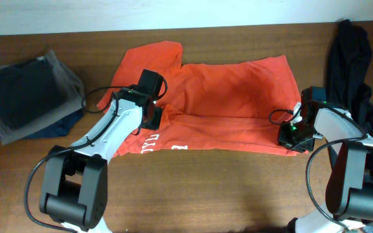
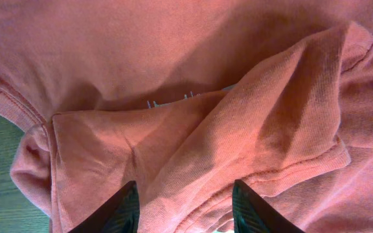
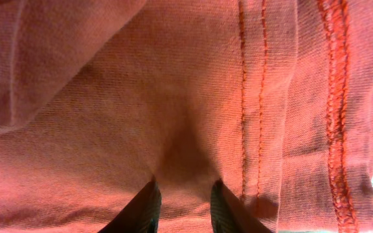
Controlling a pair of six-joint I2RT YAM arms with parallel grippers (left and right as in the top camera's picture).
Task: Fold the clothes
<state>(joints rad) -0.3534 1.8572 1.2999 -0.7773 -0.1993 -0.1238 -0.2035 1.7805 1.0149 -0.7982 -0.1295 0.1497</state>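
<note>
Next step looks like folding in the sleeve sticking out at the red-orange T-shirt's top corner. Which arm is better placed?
Left. The left hand hovers over the red-orange knit T-shirt right beside that sleeve; the right hand pinches the opposite hem corner.

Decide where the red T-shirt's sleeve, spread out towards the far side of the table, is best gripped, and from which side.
Grip the sleeve of the T-shirt at its outer far edge, coming from the far side. It lies flat on the table, with bare wood just beyond that edge, so a finger could probably slide under there.
</note>
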